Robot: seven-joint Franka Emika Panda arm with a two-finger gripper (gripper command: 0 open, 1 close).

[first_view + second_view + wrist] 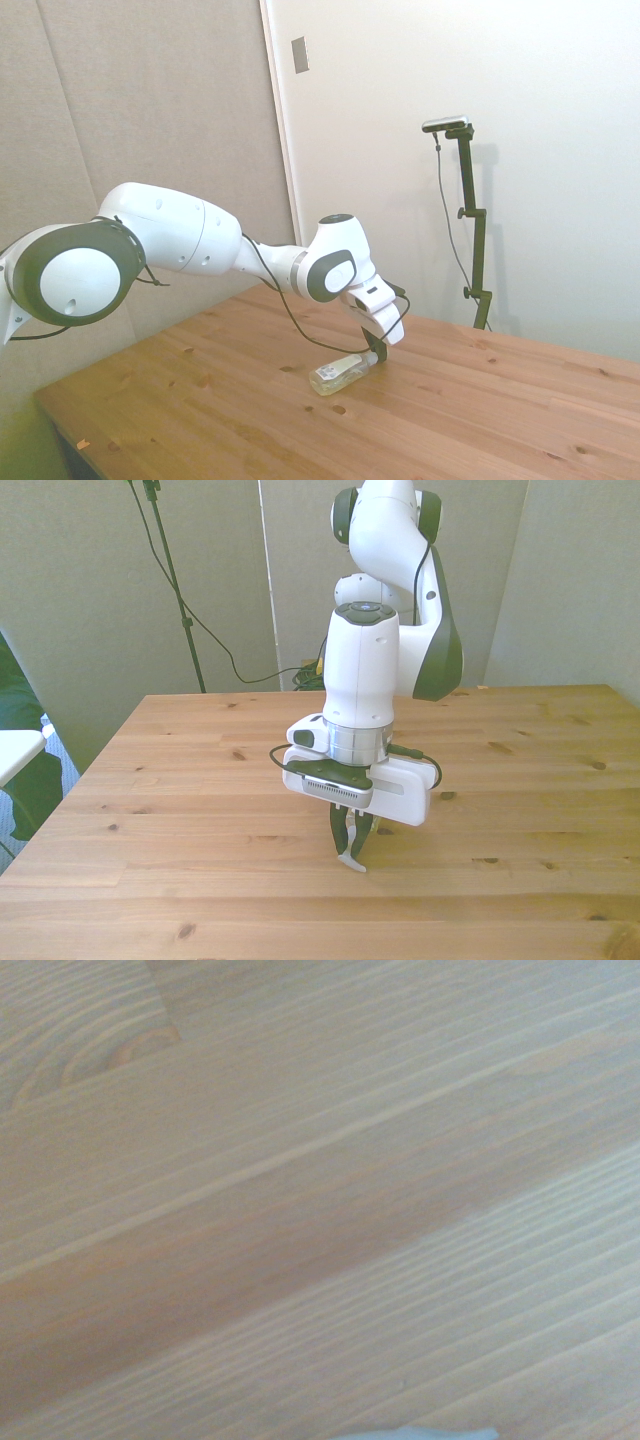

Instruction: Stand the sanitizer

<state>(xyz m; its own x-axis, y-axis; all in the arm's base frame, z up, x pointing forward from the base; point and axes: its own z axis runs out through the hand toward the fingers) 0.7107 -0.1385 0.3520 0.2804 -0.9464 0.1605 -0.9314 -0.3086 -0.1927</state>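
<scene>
Sanitizer [340, 374] flat on wooden table [480, 420]

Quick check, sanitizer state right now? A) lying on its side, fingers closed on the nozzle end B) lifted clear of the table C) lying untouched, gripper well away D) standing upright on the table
A: in the side view the sanitizer lies on its side on the table, and the gripper has its fingers shut on the white nozzle end.

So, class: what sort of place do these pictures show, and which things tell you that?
Probably a robotics lab or test room: a white robot arm works at a bare wooden table, gripping a small sanitizer bottle, with plain walls behind.
</scene>
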